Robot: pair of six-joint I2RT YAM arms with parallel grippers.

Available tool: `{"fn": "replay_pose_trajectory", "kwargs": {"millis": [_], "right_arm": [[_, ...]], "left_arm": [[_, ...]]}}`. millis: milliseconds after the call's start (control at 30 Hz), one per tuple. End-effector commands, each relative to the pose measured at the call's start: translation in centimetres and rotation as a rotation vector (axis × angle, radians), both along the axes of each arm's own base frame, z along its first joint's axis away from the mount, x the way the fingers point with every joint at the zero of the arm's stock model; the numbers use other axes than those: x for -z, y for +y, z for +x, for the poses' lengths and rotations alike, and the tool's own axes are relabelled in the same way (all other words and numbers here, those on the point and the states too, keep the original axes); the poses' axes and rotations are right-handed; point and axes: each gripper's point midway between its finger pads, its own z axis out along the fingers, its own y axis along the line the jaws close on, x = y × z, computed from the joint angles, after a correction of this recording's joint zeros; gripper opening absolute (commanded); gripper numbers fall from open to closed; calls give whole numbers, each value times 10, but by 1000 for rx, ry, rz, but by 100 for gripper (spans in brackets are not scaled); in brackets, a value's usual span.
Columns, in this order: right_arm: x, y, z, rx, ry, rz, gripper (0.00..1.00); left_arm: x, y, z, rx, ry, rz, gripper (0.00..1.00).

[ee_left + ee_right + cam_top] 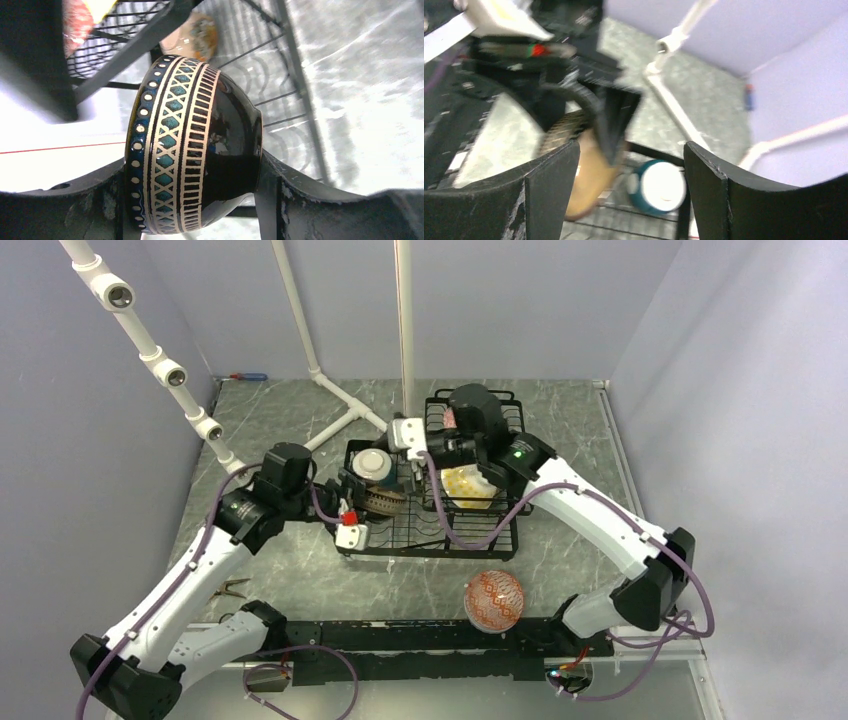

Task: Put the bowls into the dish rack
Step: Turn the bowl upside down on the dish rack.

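Observation:
My left gripper is shut on a dark blue-patterned bowl, which lies on its side between the fingers over the left end of the black wire dish rack. A teal-and-white bowl sits in the rack just behind it. Just above that bowl, my right gripper is open and holds nothing; the teal bowl shows beyond the jaws. A yellow-dotted bowl and a pink bowl are in the rack under the right arm. An orange-patterned bowl stands on the table in front.
The white pipe frame runs across the table behind the rack and up the left wall. A small red-and-blue tool lies at the back left, and a metal clip lies near the left arm's base.

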Motion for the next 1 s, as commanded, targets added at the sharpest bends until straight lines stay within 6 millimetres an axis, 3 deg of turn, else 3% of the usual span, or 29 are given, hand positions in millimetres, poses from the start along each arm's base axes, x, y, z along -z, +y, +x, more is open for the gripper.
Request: {"fn": "replay_pose_trajectory", "kwargs": {"millis": [0, 133, 267, 700, 967], "right_arm": [[-88, -14, 19, 111, -250, 253, 83], [-101, -22, 17, 132, -267, 308, 88], [-100, -25, 19, 151, -269, 310, 89], [-103, -36, 20, 202, -290, 327, 90], [-105, -43, 17, 218, -302, 328, 90]], "left_arm": [[4, -16, -23, -8, 242, -135, 3], [13, -23, -29, -75, 401, -243, 3], [24, -26, -28, -143, 526, -301, 3], [58, -31, 7, -378, 960, -417, 3], [65, -43, 21, -389, 1206, -470, 3]]}}
